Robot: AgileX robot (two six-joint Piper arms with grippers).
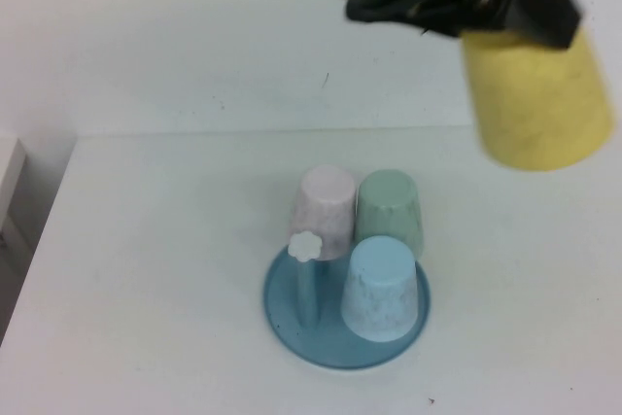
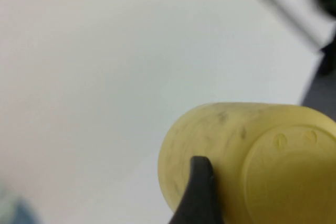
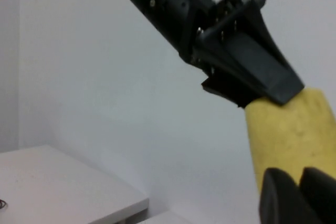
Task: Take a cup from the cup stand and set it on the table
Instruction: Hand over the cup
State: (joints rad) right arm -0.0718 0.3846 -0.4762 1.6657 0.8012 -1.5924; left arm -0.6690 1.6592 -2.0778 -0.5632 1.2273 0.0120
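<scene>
My left gripper (image 1: 520,21) is clamped on the yellow cup (image 1: 537,104), holding it in the air above the table (image 1: 146,289), up and to the right of the cup stand (image 1: 292,313). One teal peg (image 1: 307,284) stands bare on the stand, beside pink (image 1: 326,209), pale green (image 1: 390,207) and light blue (image 1: 384,289) cups. My right gripper (image 3: 294,198) is near the yellow cup; its fingers are nearly closed.

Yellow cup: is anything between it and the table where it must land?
Nothing visible. The left tool holds the yellow cup high, right of the cup stand; table below looks bare. The right tool sits near the cup.
</scene>
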